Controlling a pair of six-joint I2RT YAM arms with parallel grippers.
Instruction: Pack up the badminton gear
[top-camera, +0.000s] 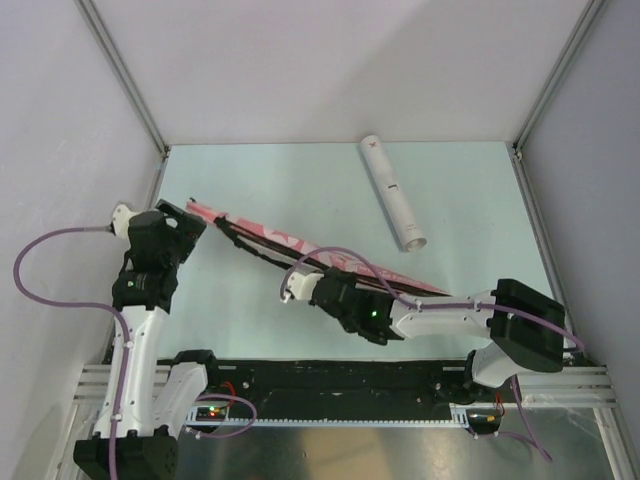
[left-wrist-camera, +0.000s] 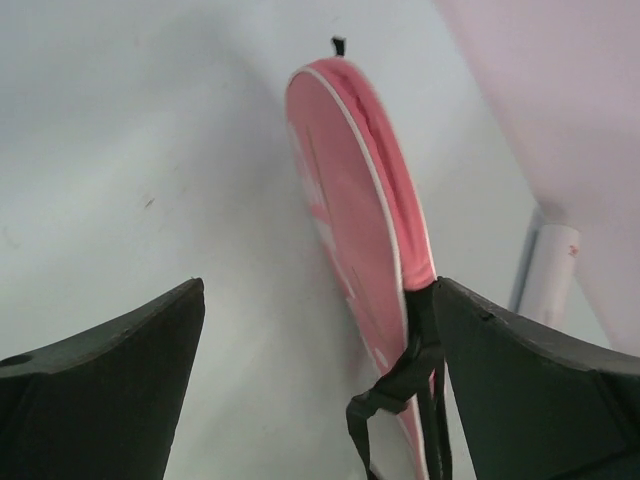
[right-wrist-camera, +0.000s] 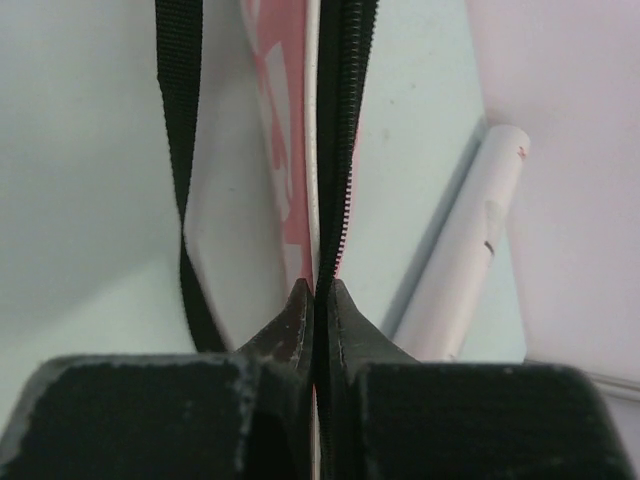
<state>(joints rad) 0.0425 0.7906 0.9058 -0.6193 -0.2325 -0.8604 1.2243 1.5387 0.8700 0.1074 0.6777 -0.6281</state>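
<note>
Right gripper (right-wrist-camera: 315, 290) pinches tight on the zipper edge of the bag (top-camera: 300, 245), which stands on edge diagonally across the table (top-camera: 250, 180). Left gripper (left-wrist-camera: 318, 288) gapes wide at its rounded end, holding nothing. Beyond open tabletop, the tube (top-camera: 393, 195) lies well apart, toward the back edge.

Lab enclosure: aluminium frame (top-camera: 122, 75), white panels (top-camera: 330, 60)

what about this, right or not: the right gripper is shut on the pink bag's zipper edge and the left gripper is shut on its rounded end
Not quite. The left gripper is open, jaws wide apart by the rounded end of the pink bag; the left wrist view shows it. The right gripper is indeed shut on the bag's zipper edge.
</note>
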